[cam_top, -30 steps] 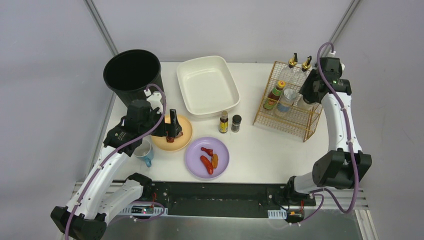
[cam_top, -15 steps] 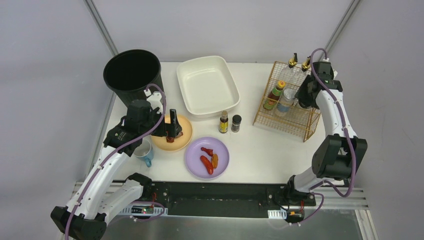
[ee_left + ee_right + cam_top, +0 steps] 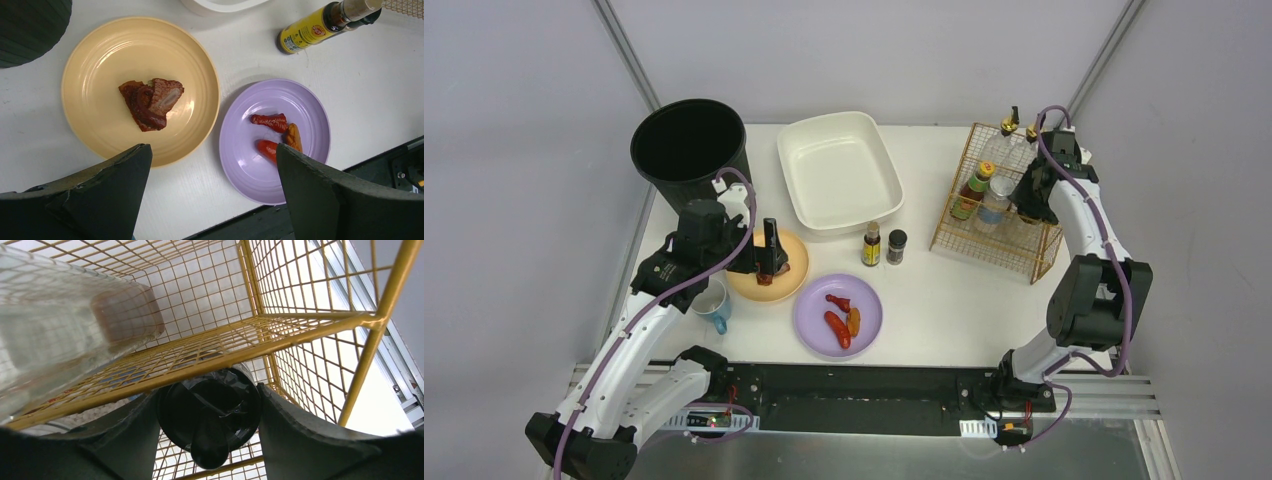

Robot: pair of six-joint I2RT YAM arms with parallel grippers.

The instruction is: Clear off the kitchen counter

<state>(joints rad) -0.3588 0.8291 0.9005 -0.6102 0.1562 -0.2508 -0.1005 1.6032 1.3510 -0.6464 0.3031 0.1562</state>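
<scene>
On the white kitchen counter, my left gripper hovers open over a yellow plate that carries a piece of sauced meat. Its fingers hold nothing. Beside it sits a purple plate with red sausages. My right gripper is inside the gold wire rack, at its right end, shut on a black-capped bottle. In the right wrist view, the cap sits squeezed between both fingers, with a rack wire crossing just above it.
A black bin stands at the back left, a white basin at the back middle. Two small bottles stand in front of the basin. A blue mug sits under my left arm. Several bottles stand in the rack.
My right arm has swung a little left and nearer, bringing its gripper and the bottle lower into the rack. The left arm has not moved.
</scene>
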